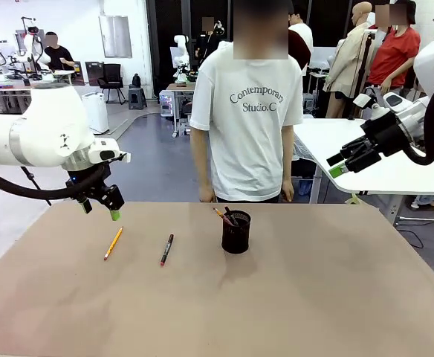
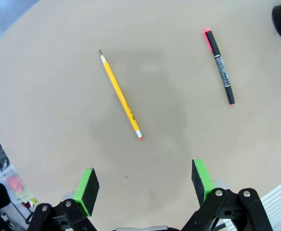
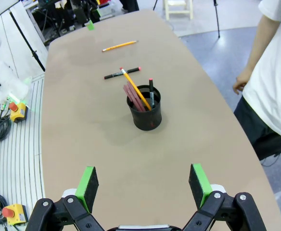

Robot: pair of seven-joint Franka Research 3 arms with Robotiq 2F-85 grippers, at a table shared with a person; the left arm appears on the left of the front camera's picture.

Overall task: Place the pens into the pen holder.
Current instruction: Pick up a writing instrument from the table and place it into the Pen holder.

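While the left gripper (image 2: 143, 185) hangs with its jaws spread wide above the yellow pencil (image 2: 121, 95), I reckon the slim thing is the trouble: it lies flat on the table (image 1: 313, 297), so pads coming down a shade off could scrape the top, roll it aside or pinch it crooked. The black pen with red ends (image 2: 220, 65) lies apart from it, nearer the black mesh pen holder (image 1: 236, 232), which stands mid-table already holding several leaning sticks. That cup looks light and crowded, so a long pencil lowered at a slant might catch the rim or tip it over. The right gripper (image 1: 334, 165) is raised off to the side, likewise spread and empty. The tabletop is plain matte brown, smooth, little grip. A person in a white T-shirt (image 1: 247, 111) stands at the far edge; beyond is a busy workshop, with a grey floor and more benches.
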